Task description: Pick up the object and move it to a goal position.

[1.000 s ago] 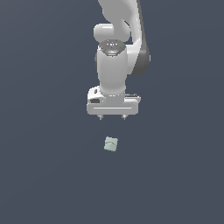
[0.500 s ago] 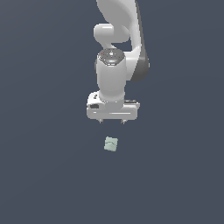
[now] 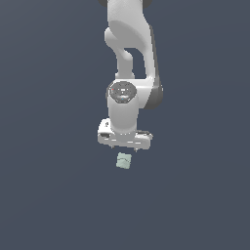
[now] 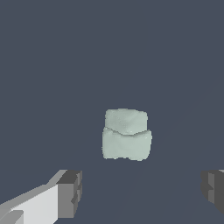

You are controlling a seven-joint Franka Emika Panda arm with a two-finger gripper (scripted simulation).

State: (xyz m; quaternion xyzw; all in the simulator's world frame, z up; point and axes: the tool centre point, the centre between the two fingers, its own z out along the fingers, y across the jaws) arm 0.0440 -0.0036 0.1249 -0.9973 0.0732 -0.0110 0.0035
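Small pale mint-green creased cube-shaped block (image 3: 123,160) resting on the dark grey surface (image 3: 49,195), just below the white gripper (image 3: 124,147). Jaws spread wide, empty. Risk: descending off-centre, clipping and nudging the block aside.

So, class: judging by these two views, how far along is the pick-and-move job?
Done: the gripper hangs close above the mint block, jaws open. In hand: lining up; in the wrist view the block lies free, ahead of the fingertips. Left: grasping, lifting, carrying to the goal.
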